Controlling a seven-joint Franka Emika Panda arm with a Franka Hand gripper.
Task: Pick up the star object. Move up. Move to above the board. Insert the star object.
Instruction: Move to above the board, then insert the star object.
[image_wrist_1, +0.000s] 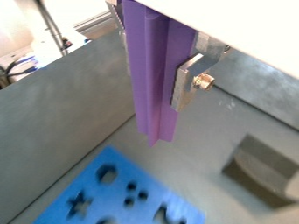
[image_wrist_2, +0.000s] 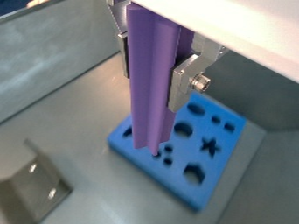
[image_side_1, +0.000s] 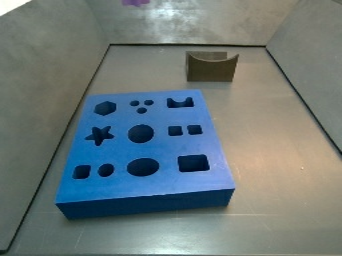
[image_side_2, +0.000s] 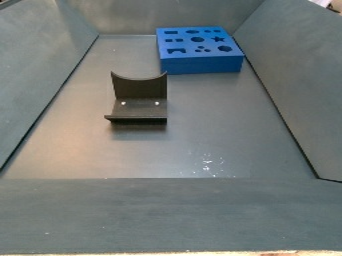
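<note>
1. While the end effector (image_wrist_2: 158, 66) clamped the star object (image_wrist_2: 152, 83) upright between its silver fingers (image_wrist_2: 184, 83), we saw the post hang high over the floor, touching nothing below.
2. We judged the move-up step done and the move toward the board (image_side_1: 140, 140) in hand; in one wrist view the post tip sat off the board's edge.
3. Next we'd need the tip centred over the star hole (image_side_1: 99, 134), points aligned, before lowering.
4. We noted the fixture (image_side_2: 136, 100) well apart from the board.

Gripper (image_wrist_2: 158, 66) with the star object (image_wrist_2: 153, 87) between its fingers — high above the board (image_wrist_2: 222, 179), the fixture (image_side_1: 211, 66) well apart.
</note>
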